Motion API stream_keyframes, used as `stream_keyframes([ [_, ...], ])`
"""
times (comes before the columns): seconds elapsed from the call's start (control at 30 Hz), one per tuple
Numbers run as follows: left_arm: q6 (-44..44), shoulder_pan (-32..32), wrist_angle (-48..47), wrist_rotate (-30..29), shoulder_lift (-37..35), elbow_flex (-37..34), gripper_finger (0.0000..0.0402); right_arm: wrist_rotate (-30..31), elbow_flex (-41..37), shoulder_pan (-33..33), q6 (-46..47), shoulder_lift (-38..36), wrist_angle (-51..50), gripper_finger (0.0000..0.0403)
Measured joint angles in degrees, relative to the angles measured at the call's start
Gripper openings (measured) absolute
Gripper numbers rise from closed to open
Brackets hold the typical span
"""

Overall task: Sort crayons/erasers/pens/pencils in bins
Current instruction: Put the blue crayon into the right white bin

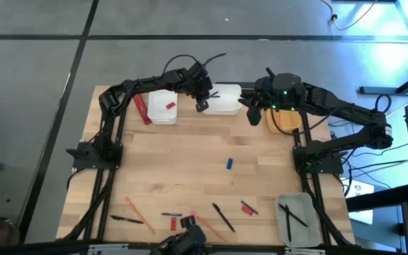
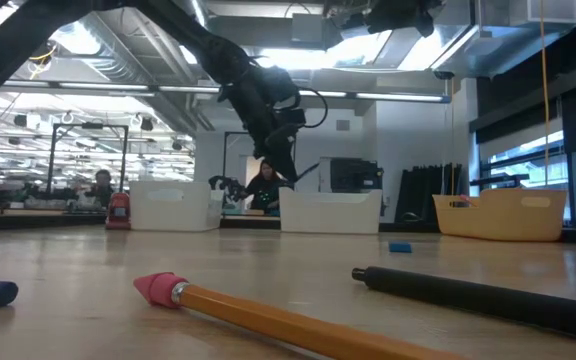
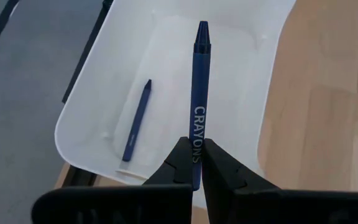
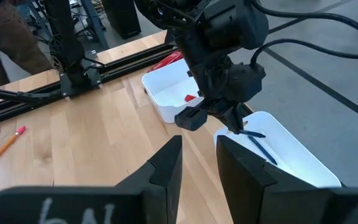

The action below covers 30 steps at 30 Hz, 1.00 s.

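Blue crayon [image 3: 199,93] held by left jaws over narrow white bin [image 3: 266,81]; right jaws part-open.

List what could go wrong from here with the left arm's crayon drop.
1. The left gripper pinches the blue crayon only near its blunt end, so the crayon could tip as the jaws open and catch the rim of the white plastic bin below.
2. A second blue crayon already lies in that bin; a falling one may bounce off it.
3. The right gripper hangs empty and partly open close by, above the table edge: the two arms could collide if either swings.
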Motion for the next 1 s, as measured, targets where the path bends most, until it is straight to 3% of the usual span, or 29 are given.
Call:
stream_keyframes([
  [1.0,2.8,-0.7,2.3,-2.0,0.0,-3.0,0.0011,0.0,0.0,0.0,0.0,0.0,0.0,0.0101],
])
